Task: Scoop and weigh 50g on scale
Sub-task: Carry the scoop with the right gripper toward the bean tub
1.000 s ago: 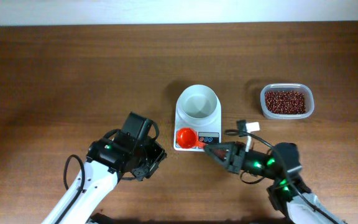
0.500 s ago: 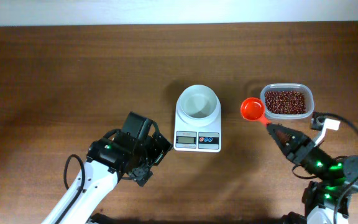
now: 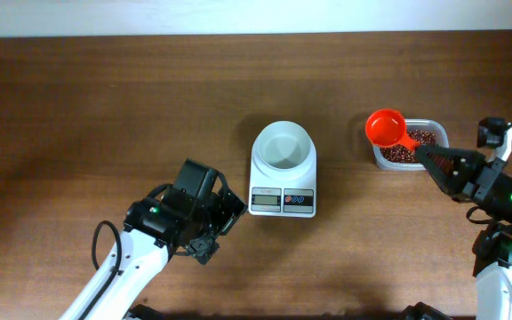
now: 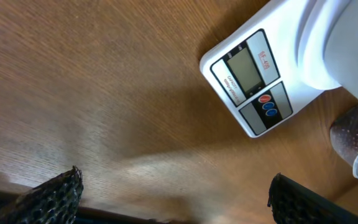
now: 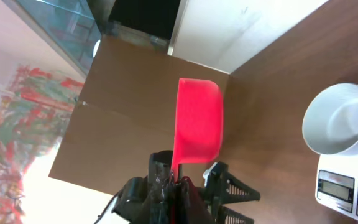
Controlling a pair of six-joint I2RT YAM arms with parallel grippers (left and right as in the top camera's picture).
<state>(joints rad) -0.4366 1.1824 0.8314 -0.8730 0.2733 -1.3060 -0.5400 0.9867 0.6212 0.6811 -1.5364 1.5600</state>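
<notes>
the right claw (image 3: 427, 153), clenched on a red plastic scoop (image 3: 386, 128) over the dark red-brown beans (image 3: 425, 136) at right of frame, may shove their clear plastic tub (image 3: 444, 135) or spill short of the central white digital scale (image 3: 283, 169).

My overhead camera looks straight down on the table (image 3: 105, 98) from high up, scale (image 3: 283, 178) near centre. The left wrist view sits low and close, scale at one o'clock. The right wrist view looks along its red scoop (image 5: 197, 118), probably tilted, scale at three o'clock. All three share the scale.
</notes>
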